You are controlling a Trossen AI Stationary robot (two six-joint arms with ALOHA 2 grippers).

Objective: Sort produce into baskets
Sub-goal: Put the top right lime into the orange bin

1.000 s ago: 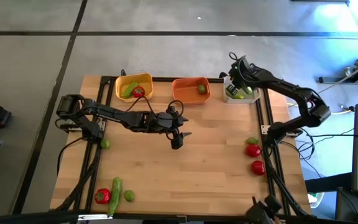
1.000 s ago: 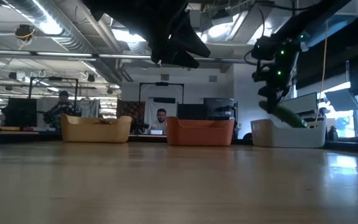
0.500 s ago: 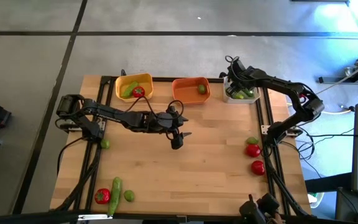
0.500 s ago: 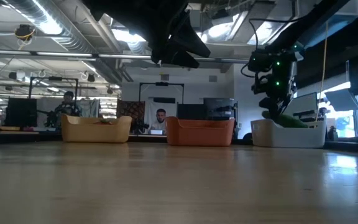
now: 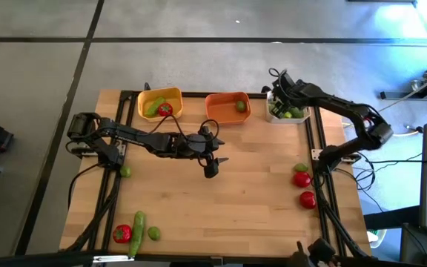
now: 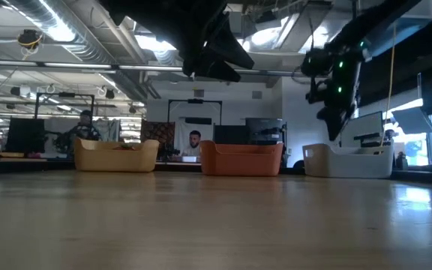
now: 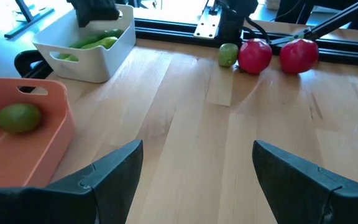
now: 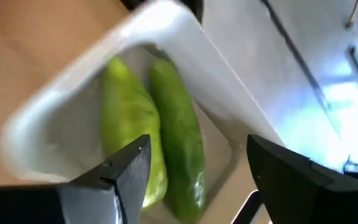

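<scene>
1. Near edge: a tomato [image 5: 122, 233], cucumber [image 5: 138, 223] and lime [image 5: 154, 233] lie unsorted.
2. Mid-table: the left gripper [image 5: 210, 167] waits, jaws wide and empty.
3. Far side: the right gripper [image 5: 282, 95] hangs over the white basket [image 5: 270, 116], jaws parted, two cucumbers [image 8: 179, 137] lying inside, seemingly just released.

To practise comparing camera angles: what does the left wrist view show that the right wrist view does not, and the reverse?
Only the left wrist view shows the orange basket holding a lime, two red tomatoes beside another lime, and the open left gripper. Only the right wrist view shows the open right gripper above two cucumbers lying side by side. Both show the white basket with green produce inside.
</scene>
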